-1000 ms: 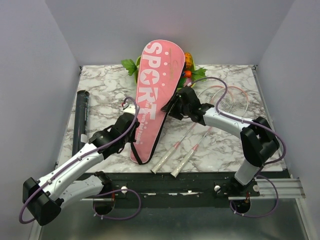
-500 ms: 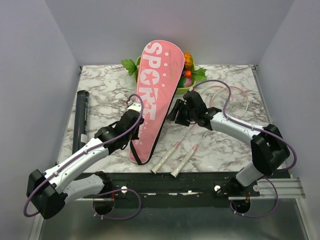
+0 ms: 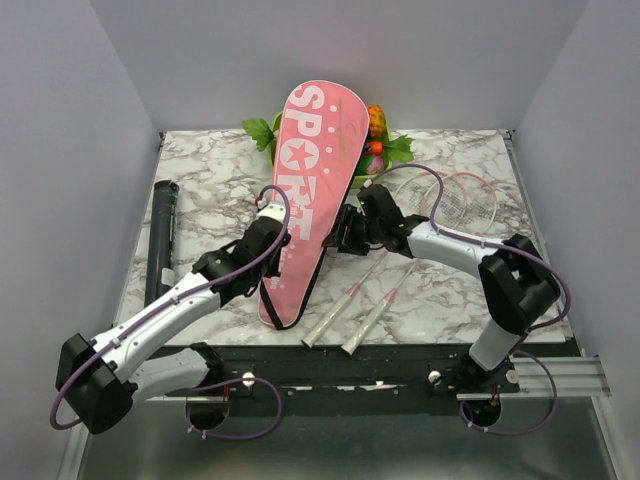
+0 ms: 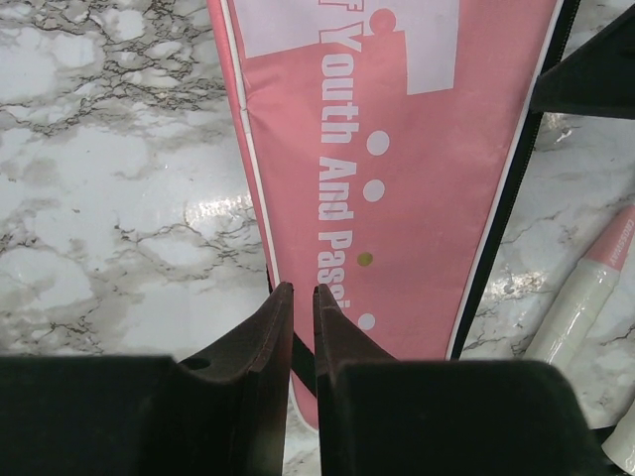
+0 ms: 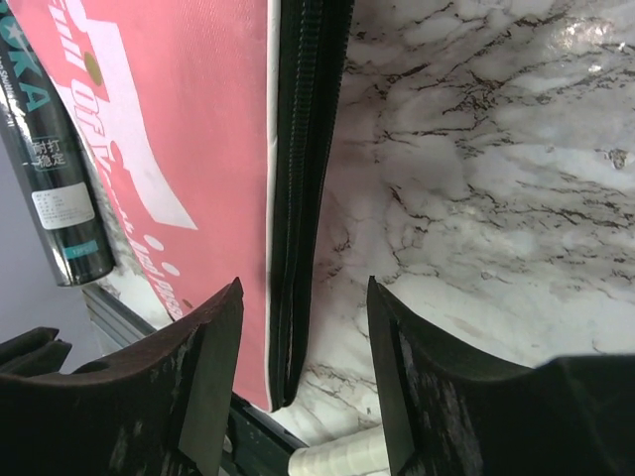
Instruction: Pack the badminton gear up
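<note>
Right claw (image 5: 303,288) wide open, fingers straddling the black zipper edge (image 5: 303,149) of the pink bag (image 3: 310,190) on its right side, about mid-length. Nothing held.

Left claw (image 4: 303,290) narrowed to a thin slit, tips at the bag's left edge near its narrow end. The piping is not pinched. Cannot tell if the tips rest on it.

Bag lies at a slope, wide end far and propped up, narrow end near, "SPORT" lettering up. Zipper looks closed along the stretch the right wrist view shows. No zip pull visible there.

Two rackets (image 3: 365,330) lie just right of the bag. Their handles point at the near edge and their heads lie to the far right, outside the bag. Black tube (image 3: 162,240) lies along the left edge of the table, well apart from the rackets. No shuttlecocks seen. Tray of toy fruit (image 3: 385,145) sits under the bag's wide end.

Judgement: early in the task, with nothing packed. Step in hand is opening the bag, left claw at the left edge and right claw set to take the zipper side.

Next move calls for the right claw to close on the zipper edge or find the pull, then draw it along the seam. The left side must keep the bag from sliding. The raised edge clear of the table leaves room to grip.
</note>
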